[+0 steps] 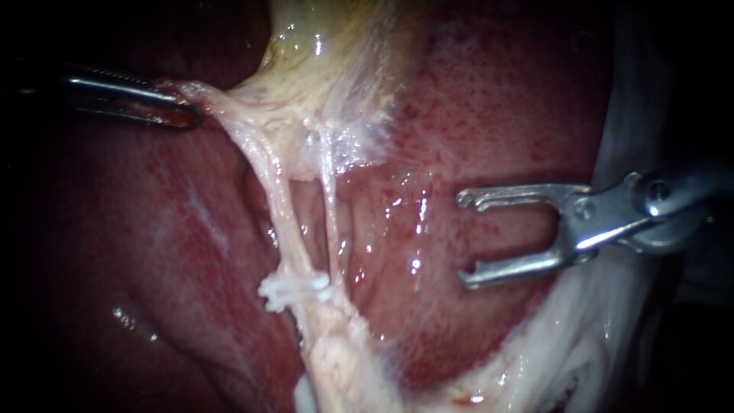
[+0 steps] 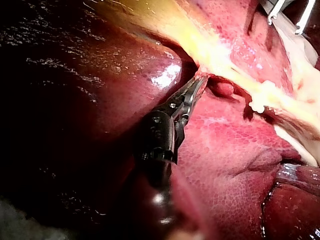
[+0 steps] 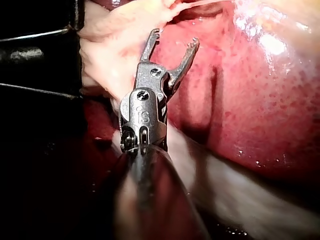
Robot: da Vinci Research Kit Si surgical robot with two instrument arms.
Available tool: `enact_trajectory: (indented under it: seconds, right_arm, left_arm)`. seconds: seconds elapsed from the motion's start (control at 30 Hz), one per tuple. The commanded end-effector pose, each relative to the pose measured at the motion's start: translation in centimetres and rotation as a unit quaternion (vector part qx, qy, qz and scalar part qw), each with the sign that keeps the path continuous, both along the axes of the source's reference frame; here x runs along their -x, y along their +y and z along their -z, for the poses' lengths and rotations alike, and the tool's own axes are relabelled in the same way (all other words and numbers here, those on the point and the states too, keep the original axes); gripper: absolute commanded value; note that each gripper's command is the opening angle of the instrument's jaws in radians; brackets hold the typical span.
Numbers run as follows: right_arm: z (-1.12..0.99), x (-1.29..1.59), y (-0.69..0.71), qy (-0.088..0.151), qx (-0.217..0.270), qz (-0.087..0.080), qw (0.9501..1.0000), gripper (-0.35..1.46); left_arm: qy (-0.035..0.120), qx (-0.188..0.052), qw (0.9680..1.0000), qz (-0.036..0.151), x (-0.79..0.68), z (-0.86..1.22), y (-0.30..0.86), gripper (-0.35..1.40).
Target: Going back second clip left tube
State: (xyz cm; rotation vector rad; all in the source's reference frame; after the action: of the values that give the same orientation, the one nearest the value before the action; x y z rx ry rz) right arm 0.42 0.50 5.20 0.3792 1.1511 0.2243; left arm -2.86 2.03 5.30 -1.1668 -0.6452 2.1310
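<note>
- White clip (image 1: pixel 294 289) grips the left tube (image 1: pixel 277 203) low down, beside the right tube (image 1: pixel 330 222).
- Left instrument (image 1: pixel 182 113) has its jaws clamped on pale tissue (image 1: pixel 222 107) under the gallbladder (image 1: pixel 329 46).
- Right instrument (image 1: pixel 464 239) holds its jaws wide and empty over the liver (image 1: pixel 489 99), well apart from the clip.

Bare liver (image 1: pixel 436 145) lies open between the right instrument (image 1: pixel 464 239), jaws spread, and the two tubes. The right tube (image 1: pixel 329 206) stands nearer, the left tube (image 1: pixel 279 199) and its clip (image 1: pixel 294 287) behind it. The left instrument (image 1: pixel 183 109) grips tissue (image 1: pixel 218 99) well aside.
</note>
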Motion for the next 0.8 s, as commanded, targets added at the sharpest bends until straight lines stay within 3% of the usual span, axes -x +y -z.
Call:
enact_trajectory:
  seconds: [0.03, 0.2, 0.47, 0.8]
  right_arm:
    - [0.0, 0.02, 0.0, -0.001, 0.0, 0.0, 1.0, 0.5]
    - [-0.02, 0.02, -0.02, -0.001, 0.0, 0.0, 1.0, 0.5]
    - [-0.02, 0.02, -0.02, 0.001, 0.003, 0.003, 1.0, 0.5]
    - [0.0, 0.02, -0.03, 0.003, 0.001, 0.006, 1.0, 0.5]
  left_arm:
    - [0.0, 0.0, 1.0, 0.0, 0.01, -0.01, -0.01, -0.35]
    - [0.004, 0.005, 1.0, 0.003, 0.1, -0.13, -0.06, -0.35]
    - [-0.001, 0.005, 1.0, -0.007, 0.35, -0.48, -0.18, -0.35]
    - [-0.001, 0.006, 1.0, -0.007, 0.38, -0.5, -0.19, -0.35]
